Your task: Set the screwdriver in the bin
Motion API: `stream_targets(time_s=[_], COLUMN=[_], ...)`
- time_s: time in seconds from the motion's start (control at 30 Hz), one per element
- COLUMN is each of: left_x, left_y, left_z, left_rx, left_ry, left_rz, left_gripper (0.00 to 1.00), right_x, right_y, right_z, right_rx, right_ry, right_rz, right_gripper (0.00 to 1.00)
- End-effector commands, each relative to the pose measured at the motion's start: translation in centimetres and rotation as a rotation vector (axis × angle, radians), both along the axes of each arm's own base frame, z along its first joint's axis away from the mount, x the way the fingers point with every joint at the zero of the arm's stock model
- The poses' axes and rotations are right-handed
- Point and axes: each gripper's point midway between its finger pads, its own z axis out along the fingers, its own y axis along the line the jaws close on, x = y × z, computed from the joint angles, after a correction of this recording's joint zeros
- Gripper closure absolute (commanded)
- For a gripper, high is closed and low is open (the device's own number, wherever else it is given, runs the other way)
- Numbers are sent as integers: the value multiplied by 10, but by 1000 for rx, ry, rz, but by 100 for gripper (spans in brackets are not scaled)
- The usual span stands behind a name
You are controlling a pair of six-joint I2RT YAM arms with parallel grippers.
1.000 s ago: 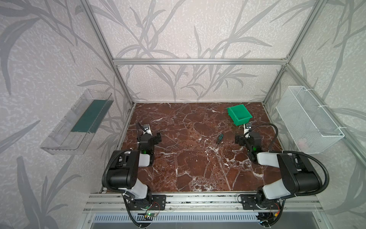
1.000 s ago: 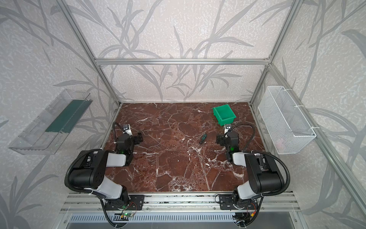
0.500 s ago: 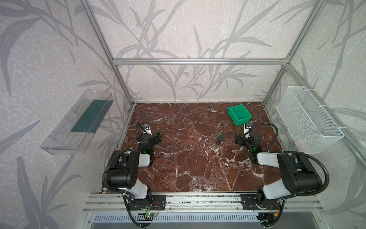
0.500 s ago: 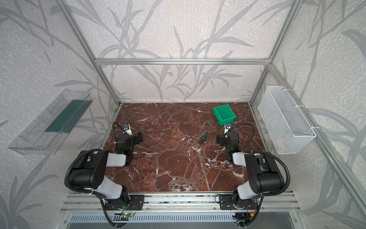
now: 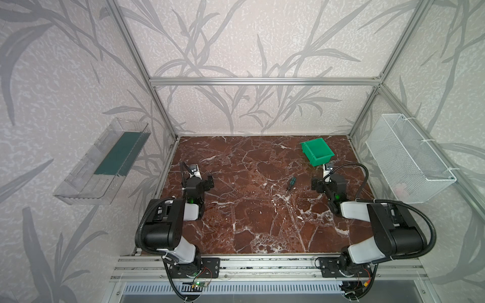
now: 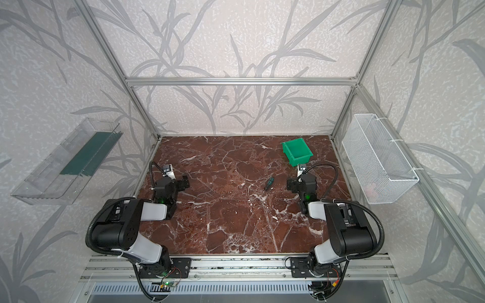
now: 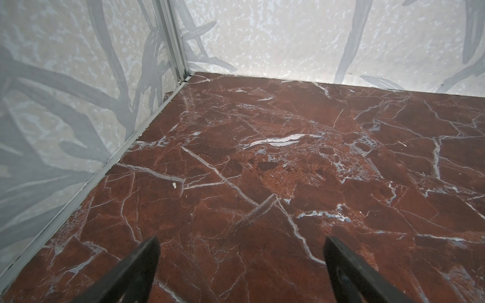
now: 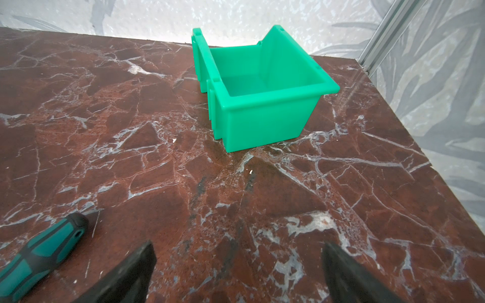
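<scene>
The small green-and-black-handled screwdriver (image 5: 291, 182) lies on the red marble desk (image 5: 249, 210) just left of the released right claw (image 8: 238, 248) (the nearer arm's), handle end angled toward the bright green plastic bin (image 5: 312, 157).

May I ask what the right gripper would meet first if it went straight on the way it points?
Probably the near wall of the bin, straight ahead of the open right gripper across the table; the screwdriver lies outside that line.

Left pincer (image 7: 240, 244) and right pincer (image 8: 238, 249) both gape wide, holding nothing.
</scene>
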Motion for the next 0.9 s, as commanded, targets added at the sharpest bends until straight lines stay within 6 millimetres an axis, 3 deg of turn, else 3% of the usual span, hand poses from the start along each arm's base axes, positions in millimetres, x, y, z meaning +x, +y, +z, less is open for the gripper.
stream_targets(time_s=[0.0, 0.1, 0.17, 0.23, 0.43, 0.57, 0.67, 0.8, 0.87], left_x=[3, 3, 2, 0, 0, 8, 9, 6, 4], left_y=[-1, -2, -1, -2, -25, -67, -113, -182, -213], left_z=[4, 6, 14, 23, 63, 97, 119, 142, 149], left_rx=[9, 5, 15, 20, 33, -13, 40, 144, 193], left_ry=[-11, -15, -18, -14, 7, 46, 58, 55, 63], left_rz=[-18, -30, -21, -21, -95, -244, -391, -616, -704], left_gripper=[1, 1, 1, 1, 1, 1, 1, 1, 1], right_x=[3, 3, 9, 7, -2, -7, -18, 0, 12], right_y=[2, 2, 3, 7, 3, -14, -36, -18, -18], right_z=[7, 9, 31, 40, 99, 137, 146, 152, 139], right_rx=[10, 9, -16, -17, 63, 109, 247, 365, 399], right_ry=[-26, -39, -130, -75, 73, 57, 32, 42, 142], right_rz=[3, 5, 20, 44, -20, -159, -364, -303, -358], right_gripper=[1, 1, 1, 1, 1, 1, 1, 1, 1])
